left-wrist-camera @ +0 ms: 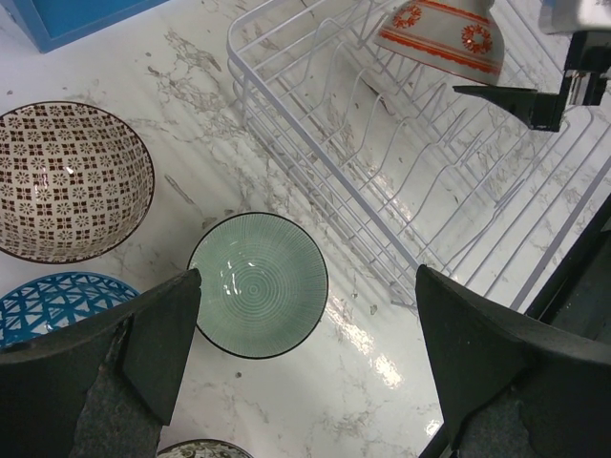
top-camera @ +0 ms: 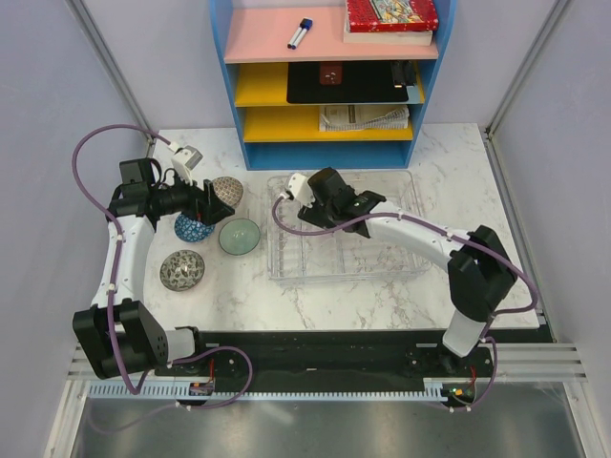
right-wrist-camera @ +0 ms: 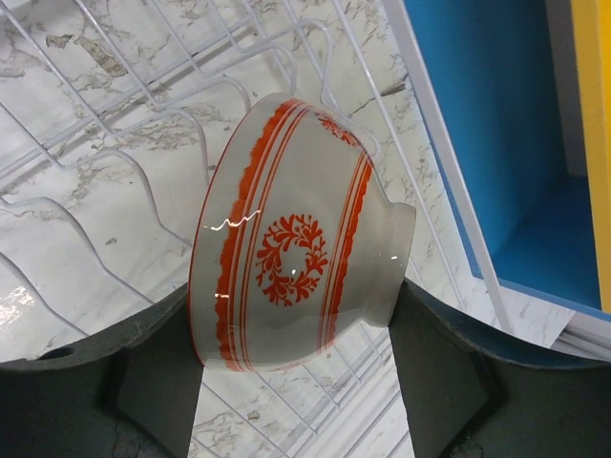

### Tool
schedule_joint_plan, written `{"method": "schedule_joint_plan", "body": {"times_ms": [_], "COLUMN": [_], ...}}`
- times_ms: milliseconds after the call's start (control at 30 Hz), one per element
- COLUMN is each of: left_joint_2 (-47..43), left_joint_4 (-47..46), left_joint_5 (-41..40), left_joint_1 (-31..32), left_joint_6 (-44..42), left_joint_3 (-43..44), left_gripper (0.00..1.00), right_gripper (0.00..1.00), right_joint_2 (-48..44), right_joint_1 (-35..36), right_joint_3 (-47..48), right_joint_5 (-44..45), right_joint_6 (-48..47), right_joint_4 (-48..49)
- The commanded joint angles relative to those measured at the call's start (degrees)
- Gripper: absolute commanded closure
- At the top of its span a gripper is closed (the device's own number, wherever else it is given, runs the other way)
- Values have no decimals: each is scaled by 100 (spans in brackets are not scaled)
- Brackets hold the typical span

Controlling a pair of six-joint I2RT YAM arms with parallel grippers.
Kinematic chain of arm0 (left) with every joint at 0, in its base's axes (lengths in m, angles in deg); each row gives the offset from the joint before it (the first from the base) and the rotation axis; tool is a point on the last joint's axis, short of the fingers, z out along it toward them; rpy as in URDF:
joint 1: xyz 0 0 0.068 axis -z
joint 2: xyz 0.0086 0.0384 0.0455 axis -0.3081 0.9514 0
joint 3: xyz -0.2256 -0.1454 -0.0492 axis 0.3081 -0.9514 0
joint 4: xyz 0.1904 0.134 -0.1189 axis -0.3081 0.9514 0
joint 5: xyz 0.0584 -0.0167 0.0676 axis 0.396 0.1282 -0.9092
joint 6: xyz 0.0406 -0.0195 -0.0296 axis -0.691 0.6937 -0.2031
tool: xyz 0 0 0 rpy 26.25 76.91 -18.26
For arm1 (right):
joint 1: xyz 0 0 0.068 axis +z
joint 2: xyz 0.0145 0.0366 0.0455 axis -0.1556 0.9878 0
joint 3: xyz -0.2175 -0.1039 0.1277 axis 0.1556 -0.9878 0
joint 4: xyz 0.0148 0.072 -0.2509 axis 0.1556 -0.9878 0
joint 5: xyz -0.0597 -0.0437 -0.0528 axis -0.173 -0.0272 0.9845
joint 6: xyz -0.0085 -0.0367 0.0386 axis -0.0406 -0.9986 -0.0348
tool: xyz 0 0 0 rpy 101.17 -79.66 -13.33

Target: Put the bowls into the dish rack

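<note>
Right gripper [right-wrist-camera: 296, 358] is clamped on the orange-and-white bowl [right-wrist-camera: 296, 239] and holds it over the far-left part of the dish rack [top-camera: 382, 269]. The bowl is tipped on its side: rim toward one finger, foot toward the other, so its axis runs across the gripper. The rack's dividers lie straight under it. I can't tell if the bowl touches a wire yet, but it looks just clear. My read: the next move is straight down, and it depends on the rim lining up with a gap between dividers, not landing on top of one.

Left gripper [left-wrist-camera: 307, 286] has its fingers wide apart and holds nothing. It hangs near the green bowl [left-wrist-camera: 258, 283], which sits on the worktop [top-camera: 315, 305] just left of the rack. The blue bowl [left-wrist-camera: 52, 305], the brown patterned bowl [left-wrist-camera: 67, 181] and the speckled bowl [top-camera: 181, 270] sit farther left of the rack. The left arm is clearly the nearer one for all four.
</note>
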Motion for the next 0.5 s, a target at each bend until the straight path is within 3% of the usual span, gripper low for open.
{"method": "schedule_joint_plan", "body": {"times_ms": [0, 467], "left_joint_2": [-37, -10], "left_joint_4": [-122, -114], "left_joint_5": [217, 226], "left_joint_1": [-31, -40], "left_joint_6": [-194, -221], "left_joint_3": [-31, -57], "left_gripper": [0, 0], "right_gripper": [100, 100], "right_joint_2": [135, 671], "right_joint_1": [161, 504], "right_joint_3": [181, 357], "right_joint_5": [74, 583], "right_joint_6": [-138, -999], "right_joint_4": [233, 146]}}
